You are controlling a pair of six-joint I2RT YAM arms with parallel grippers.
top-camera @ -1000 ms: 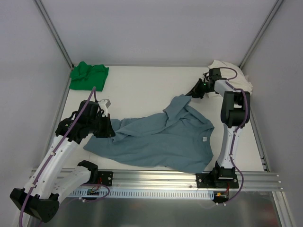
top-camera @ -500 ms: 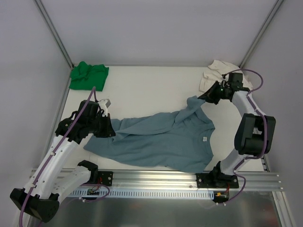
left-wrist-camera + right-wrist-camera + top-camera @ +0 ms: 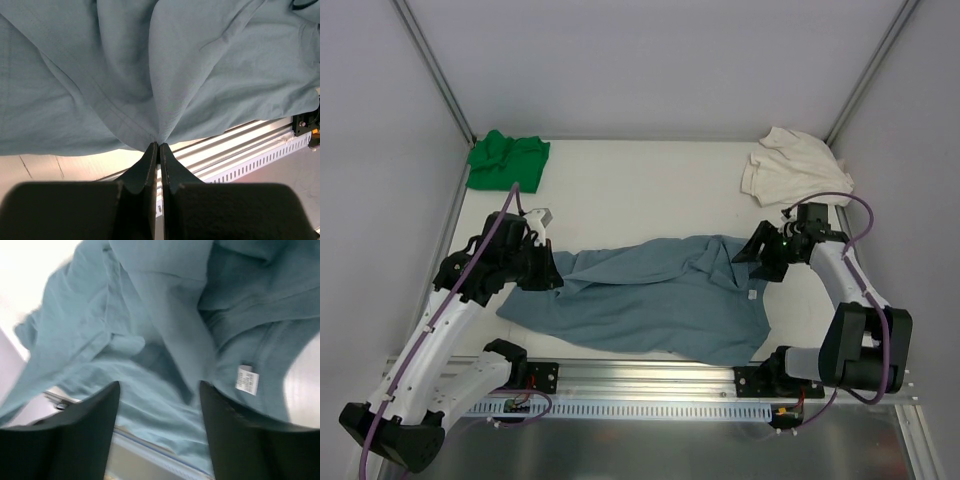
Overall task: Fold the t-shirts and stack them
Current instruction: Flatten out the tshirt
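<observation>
Top external: right claw (image 3: 748, 256) has let go, apart over the blue-grey tee (image 3: 650, 300); left claw (image 3: 556, 275) stays clamped on it.

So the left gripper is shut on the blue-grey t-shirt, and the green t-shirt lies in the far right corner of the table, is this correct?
Not quite: the green t-shirt lies in the far left corner, as the top view shows; the cream t-shirt holds the far right one. The left gripper is indeed shut on the blue-grey t-shirt.
</observation>
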